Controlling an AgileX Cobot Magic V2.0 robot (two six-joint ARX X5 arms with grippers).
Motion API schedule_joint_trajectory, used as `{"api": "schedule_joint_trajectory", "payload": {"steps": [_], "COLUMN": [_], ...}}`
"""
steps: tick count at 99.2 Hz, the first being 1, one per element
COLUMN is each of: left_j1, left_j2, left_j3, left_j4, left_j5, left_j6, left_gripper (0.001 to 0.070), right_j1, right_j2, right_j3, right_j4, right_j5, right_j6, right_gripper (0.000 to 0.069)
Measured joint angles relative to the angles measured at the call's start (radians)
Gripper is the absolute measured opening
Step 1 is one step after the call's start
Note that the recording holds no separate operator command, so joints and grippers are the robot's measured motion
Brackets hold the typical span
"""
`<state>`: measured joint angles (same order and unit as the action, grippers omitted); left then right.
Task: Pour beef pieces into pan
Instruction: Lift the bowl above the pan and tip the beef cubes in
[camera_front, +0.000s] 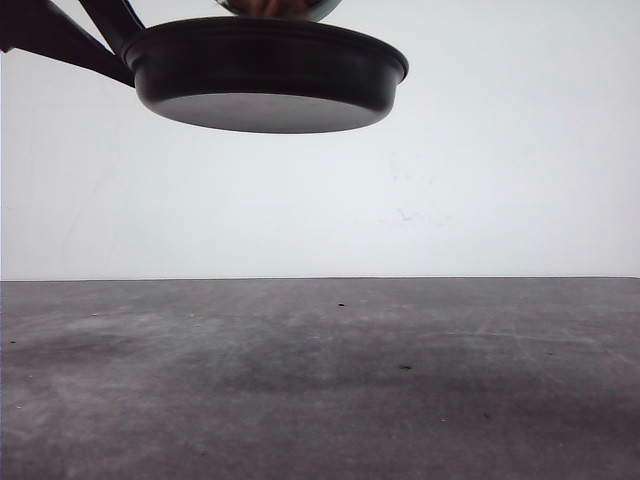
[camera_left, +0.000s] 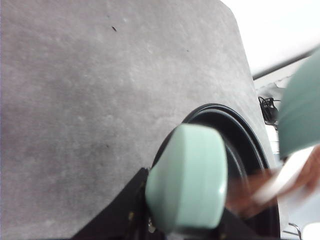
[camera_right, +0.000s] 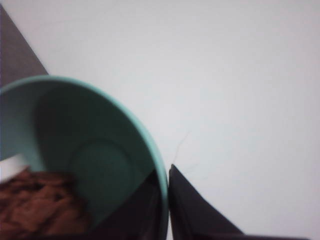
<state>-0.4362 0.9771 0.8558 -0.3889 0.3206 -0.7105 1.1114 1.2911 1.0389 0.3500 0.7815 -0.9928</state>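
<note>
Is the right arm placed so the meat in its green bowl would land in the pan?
Probably yes. The bowl is tilted with the beef pieces near its rim, and the front view shows it just above the pan, nothing between.

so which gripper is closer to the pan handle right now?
Left. The left gripper is clamped on the pan's mint handle. The right gripper grips the teal bowl's rim, tilted over the pan.

No text, label, brand, number or sign can be read anywhere. The pan (camera_front: 265, 70), the teal bowl (camera_right: 90, 150) and the grey table (camera_front: 320, 380) carry no markings.
</note>
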Motion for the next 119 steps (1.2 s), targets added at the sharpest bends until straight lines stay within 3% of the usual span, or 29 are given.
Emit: {"api": "schedule_joint_trajectory", "payload": {"steps": [32,88,119], "left_j1": [0.017,0.034,0.037], "left_j2": [0.0,0.0,0.0], "left_j3": [0.002,0.007,0.007], "left_j4": [0.0,0.02,0.036], "left_j5": [0.0,0.0,0.001], "left_j6": [0.0,-0.008,-0.019], "left_gripper": [0.0055,0.0055,0.0055], "right_j1": [0.0,-0.013,-0.021], "right_j2": [0.0,0.0,-0.006], "right_j3": [0.0,0.0,0.006], "right_j4": [0.134,0.168,0.307], "right_j5": [-0.073,-0.135,-0.15], "right_j6": [-0.209,-0.256,-0.275], "right_gripper": [0.0013,0.0013,0.0013]}}
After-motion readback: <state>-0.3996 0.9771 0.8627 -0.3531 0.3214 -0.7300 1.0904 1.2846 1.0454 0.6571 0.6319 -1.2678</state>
